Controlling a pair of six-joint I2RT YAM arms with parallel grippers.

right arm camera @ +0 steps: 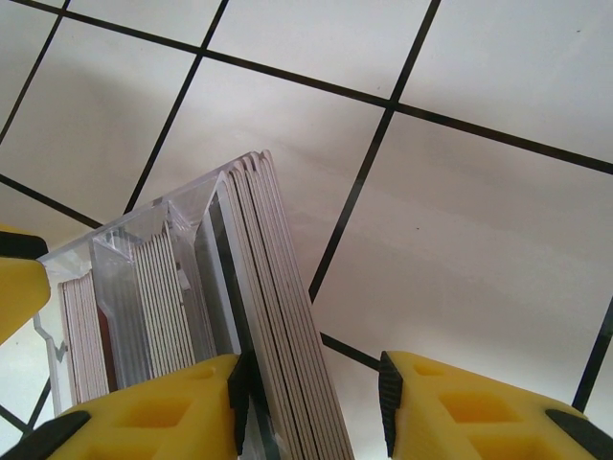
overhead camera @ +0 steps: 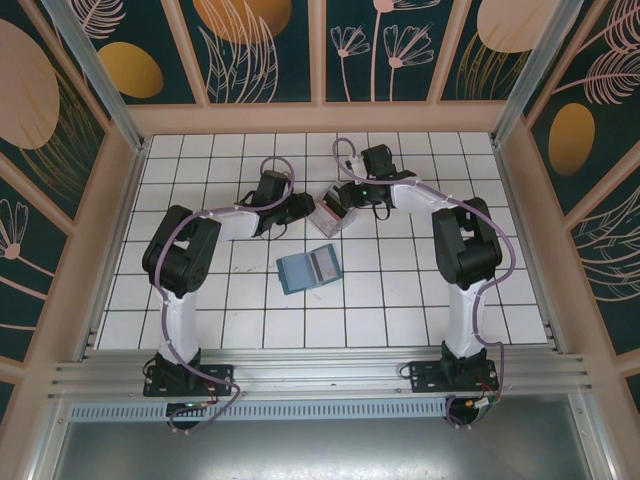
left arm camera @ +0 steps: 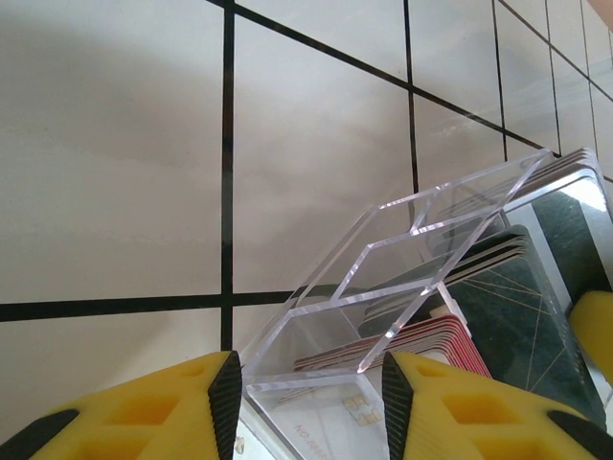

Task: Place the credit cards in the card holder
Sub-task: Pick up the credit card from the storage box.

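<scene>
The credit cards (overhead camera: 330, 213) stand in stacks inside a clear plastic stand (left arm camera: 383, 259) at mid-table. My left gripper (left arm camera: 310, 383) reaches for it from the left, with its black pads (left arm camera: 226, 402) open just short of the stand's near compartment. Red-edged cards (left arm camera: 421, 340) lie just behind that. My right gripper (right arm camera: 316, 393) comes from the right and straddles the outermost card stack (right arm camera: 278, 316). Its left pad (right arm camera: 239, 393) touches the stand, and a gap remains before its right pad. The teal card holder (overhead camera: 308, 268) lies open and flat on the tiles, nearer the arm bases.
White tiles with black grout cover the table (overhead camera: 400, 310). Patterned walls (overhead camera: 560, 180) close it in at the back and on both sides. An aluminium rail (overhead camera: 320, 378) runs along the near edge by the arm bases.
</scene>
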